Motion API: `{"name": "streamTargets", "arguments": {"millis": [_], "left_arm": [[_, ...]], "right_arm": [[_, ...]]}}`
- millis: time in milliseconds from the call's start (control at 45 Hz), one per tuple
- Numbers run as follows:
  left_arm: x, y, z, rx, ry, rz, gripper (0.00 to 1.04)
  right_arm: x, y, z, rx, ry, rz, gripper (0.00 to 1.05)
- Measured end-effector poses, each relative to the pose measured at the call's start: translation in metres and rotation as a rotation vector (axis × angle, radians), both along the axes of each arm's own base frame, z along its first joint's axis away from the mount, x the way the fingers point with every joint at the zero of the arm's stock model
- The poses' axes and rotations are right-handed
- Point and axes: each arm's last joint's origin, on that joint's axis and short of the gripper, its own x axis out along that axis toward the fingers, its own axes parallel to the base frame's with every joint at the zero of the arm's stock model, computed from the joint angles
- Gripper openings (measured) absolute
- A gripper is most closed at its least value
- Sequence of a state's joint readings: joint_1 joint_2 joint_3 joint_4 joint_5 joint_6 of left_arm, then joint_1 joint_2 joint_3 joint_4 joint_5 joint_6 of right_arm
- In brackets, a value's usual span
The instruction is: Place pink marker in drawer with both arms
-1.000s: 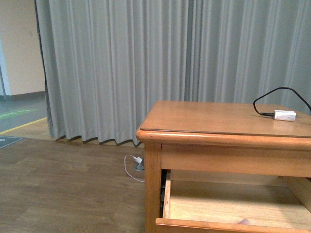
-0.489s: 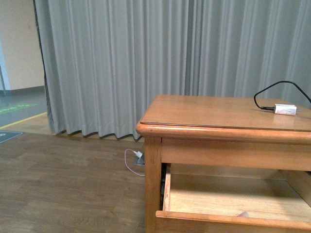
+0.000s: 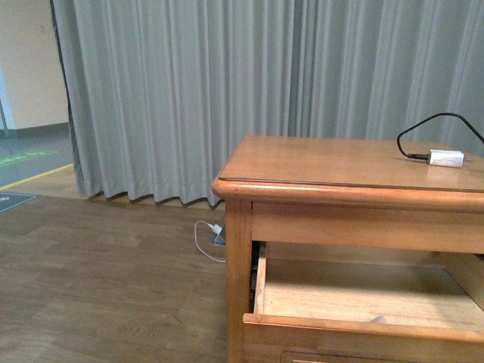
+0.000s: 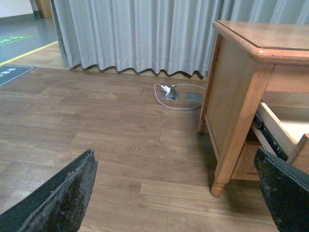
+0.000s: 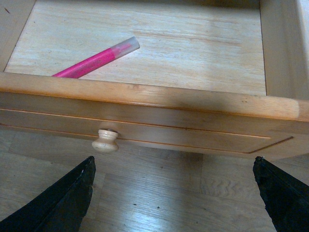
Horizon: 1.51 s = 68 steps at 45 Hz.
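The pink marker (image 5: 96,60) lies flat on the floor of the open drawer (image 5: 145,104), white end pointing inward; its other end is hidden behind the drawer front. The drawer's round knob (image 5: 105,140) shows just beyond my right gripper (image 5: 174,200), which is open and empty, in front of the drawer front and apart from it. The drawer also shows pulled out in the front view (image 3: 363,327). My left gripper (image 4: 178,198) is open and empty, high over the wood floor beside the table's left side. Neither arm shows in the front view.
The wooden table (image 3: 272,189) holds a small white charger (image 3: 445,158) with a black cable on its top. A floor socket with a white cable (image 4: 170,93) lies near the grey curtain (image 3: 189,91). The table leg (image 4: 227,159) stands well ahead of my left gripper.
The front view has shifted: the table now sits higher in frame and more of the drawer front shows at the bottom edge.
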State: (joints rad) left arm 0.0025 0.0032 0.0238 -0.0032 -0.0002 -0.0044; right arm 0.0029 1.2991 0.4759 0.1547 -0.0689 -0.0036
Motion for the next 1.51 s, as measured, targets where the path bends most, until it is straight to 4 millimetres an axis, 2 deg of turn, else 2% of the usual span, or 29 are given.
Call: {"name": "streamTargets", "arguments": {"millis": [200,800,1044,1289,1511], "left_arm": [[0.0,0.0,0.0,0.0,0.0,0.0,0.99],[0.0,0.0,0.0,0.0,0.0,0.0,0.99],[0.0,0.0,0.0,0.0,0.0,0.0,0.99],[0.0,0.0,0.0,0.0,0.0,0.0,0.99],[0.0,0.0,0.0,0.0,0.0,0.0,0.99]], "right_arm": [[0.03,0.003,-0.009,0.006,-0.053,-0.012,0.96],[0.144,0.008,-0.028,-0.004,-0.219,-0.073,0.96],[0.161,0.006,-0.034,0.005,-0.263,-0.091,0.96],[0.164,0.007,-0.044,0.014,-0.274,-0.105,0.96],[0.164,0.008,-0.044,0.02,-0.284,-0.109,0.96]]}}
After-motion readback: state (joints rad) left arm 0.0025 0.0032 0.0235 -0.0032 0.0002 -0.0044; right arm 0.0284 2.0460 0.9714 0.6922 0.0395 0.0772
